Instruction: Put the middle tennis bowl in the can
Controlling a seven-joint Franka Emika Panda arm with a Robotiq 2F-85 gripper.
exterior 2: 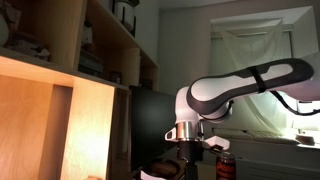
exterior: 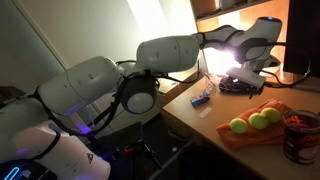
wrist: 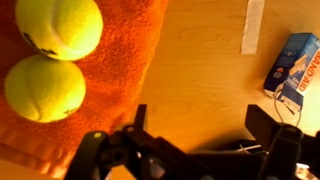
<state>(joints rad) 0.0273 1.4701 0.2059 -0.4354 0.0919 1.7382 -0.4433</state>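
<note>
Three yellow-green tennis balls lie in a row on an orange cloth (exterior: 250, 135); the middle tennis ball (exterior: 257, 121) sits between the other two. The dark reddish can (exterior: 300, 135) stands just past the row, near the table's edge. My gripper (exterior: 241, 82) hangs above the wooden table, apart from the balls. In the wrist view two of the balls (wrist: 60, 25) (wrist: 45, 88) lie on the cloth at the upper left, and which one is the middle one I cannot tell. The gripper (wrist: 200, 118) is open over bare wood, with nothing between its fingers (wrist: 262, 120).
A small blue box (wrist: 295, 68) (exterior: 203, 98) lies on the table beside the gripper, next to a white strip (wrist: 253, 25). Wooden shelves (exterior 2: 60, 90) fill one side of an exterior view. The table edge (exterior: 185, 120) runs close to the robot's base.
</note>
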